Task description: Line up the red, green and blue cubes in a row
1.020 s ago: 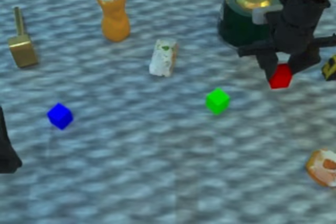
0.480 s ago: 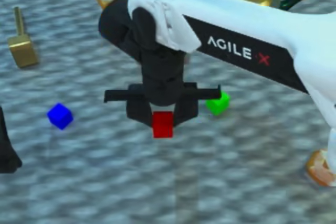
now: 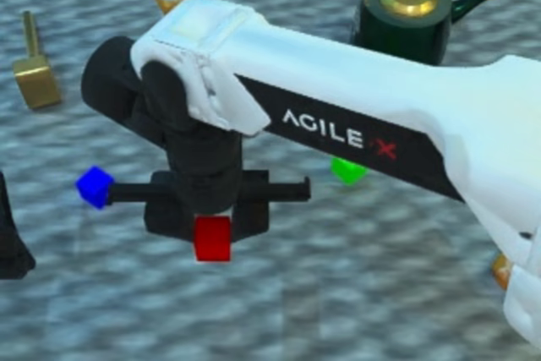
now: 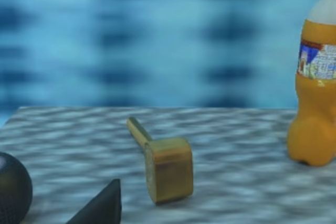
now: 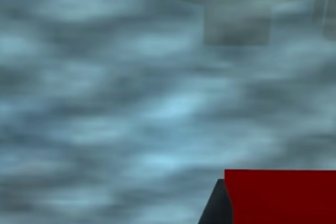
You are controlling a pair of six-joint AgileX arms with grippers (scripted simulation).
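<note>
Since the earlier frames the red cube [image 3: 212, 238] has travelled from beside the kettle [image 3: 412, 16] across the desk [image 3: 355, 293] toward the top view's left, carried by your right tool [image 3: 208, 227]. That tool is closed on the cube, one finger at each side, and holds it above the desk. The blue cube [image 3: 94, 187] lies near, to the left of the tool and a little farther back; the green cube [image 3: 347, 170] lies to the right, partly under the arm. So you carry the red one between the two. I judge the row needs it set down there. Your left tool [image 3: 12, 247] is parked at the left edge; you cannot tell its opening.
</note>
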